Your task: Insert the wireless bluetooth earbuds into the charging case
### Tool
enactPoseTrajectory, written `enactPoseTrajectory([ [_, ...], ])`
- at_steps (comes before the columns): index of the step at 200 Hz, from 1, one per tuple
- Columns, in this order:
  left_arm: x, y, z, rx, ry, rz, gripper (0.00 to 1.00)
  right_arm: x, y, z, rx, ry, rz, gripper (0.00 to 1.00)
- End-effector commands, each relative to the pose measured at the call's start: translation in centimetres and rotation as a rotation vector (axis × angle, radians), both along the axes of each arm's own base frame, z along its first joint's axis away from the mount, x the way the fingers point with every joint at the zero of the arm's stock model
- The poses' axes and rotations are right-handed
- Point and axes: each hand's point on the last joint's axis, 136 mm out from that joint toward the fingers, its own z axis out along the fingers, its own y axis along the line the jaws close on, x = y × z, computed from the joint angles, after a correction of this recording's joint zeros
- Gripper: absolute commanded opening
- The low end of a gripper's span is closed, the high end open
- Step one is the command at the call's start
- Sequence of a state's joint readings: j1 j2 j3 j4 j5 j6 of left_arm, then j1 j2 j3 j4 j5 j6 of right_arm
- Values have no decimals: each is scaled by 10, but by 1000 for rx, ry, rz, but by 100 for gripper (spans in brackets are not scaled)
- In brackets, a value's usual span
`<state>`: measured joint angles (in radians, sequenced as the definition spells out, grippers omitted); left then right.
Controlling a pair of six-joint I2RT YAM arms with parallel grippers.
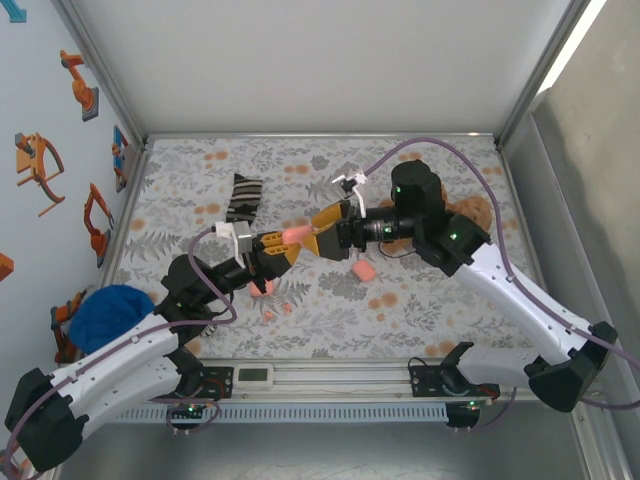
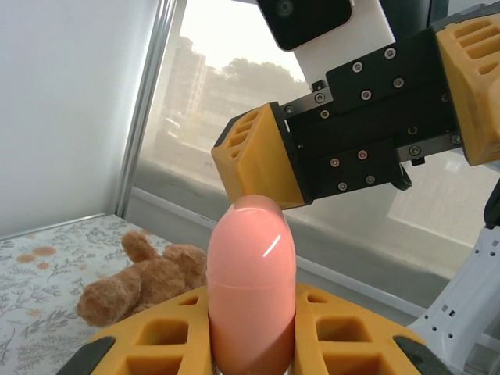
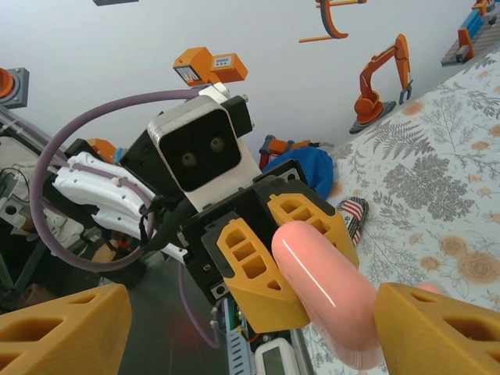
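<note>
My left gripper [image 1: 280, 247] is shut on a closed salmon-pink charging case [image 1: 293, 236], held in the air over the middle of the floral cloth. In the left wrist view the case [image 2: 251, 289] stands upright between my orange fingers [image 2: 156, 336]. My right gripper [image 1: 318, 232] faces it, open, its jaws wide apart on either side of the case's free end [image 3: 328, 289]. The case tip lies close to the right-hand finger [image 3: 437, 328]. Two tiny pink earbuds [image 1: 268, 314] [image 1: 287, 307] lie on the cloth below the left gripper.
A second pink case [image 1: 363, 270] lies on the cloth under the right arm, and another pink piece [image 1: 263, 288] sits below the left gripper. A striped sock [image 1: 243, 198] lies at the back, a brown teddy bear [image 2: 133, 281] at the right, a blue cloth [image 1: 110, 312] at the left edge.
</note>
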<state>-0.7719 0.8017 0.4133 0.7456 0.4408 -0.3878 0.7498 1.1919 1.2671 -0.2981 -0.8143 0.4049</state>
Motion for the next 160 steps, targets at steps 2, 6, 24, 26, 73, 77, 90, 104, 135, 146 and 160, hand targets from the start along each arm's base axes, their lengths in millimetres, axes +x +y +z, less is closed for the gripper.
enactPoseTrajectory([
  [2, -3, 3, 13, -24, -40, 2, 0, -2, -8, 7, -31, -96, -29, 80],
  [6, -4, 3, 13, -25, -42, 0, 0, 0, -10, 5, -42, -110, -39, 80],
  [24, -7, 3, 14, -25, -44, -15, 0, 6, -14, 2, -85, -171, -74, 80],
  [26, -8, 3, 14, -25, -43, -18, 0, 7, -14, 2, -89, -178, -76, 80],
  [73, -18, 5, 18, -30, -61, -54, 0, 2, -14, -1, -97, -383, 8, 81],
  [77, -18, 5, 19, -31, -63, -57, 0, -1, -14, 0, -89, -401, 28, 81],
  [90, -21, 6, 20, -30, -70, -63, 0, -9, -13, 1, -64, -457, 92, 80],
  [104, -23, 7, 21, -32, -79, -66, 0, -16, -12, 2, -43, -519, 139, 80],
  [135, -27, 9, 25, -36, -94, -74, 0, -21, -10, 2, -10, -595, 194, 81],
  [146, -29, 9, 26, -39, -99, -79, 0, -21, -8, 2, -2, -601, 206, 81],
  [160, -31, 10, 28, -43, -111, -84, 0, -19, -6, 3, 0, -597, 213, 80],
])
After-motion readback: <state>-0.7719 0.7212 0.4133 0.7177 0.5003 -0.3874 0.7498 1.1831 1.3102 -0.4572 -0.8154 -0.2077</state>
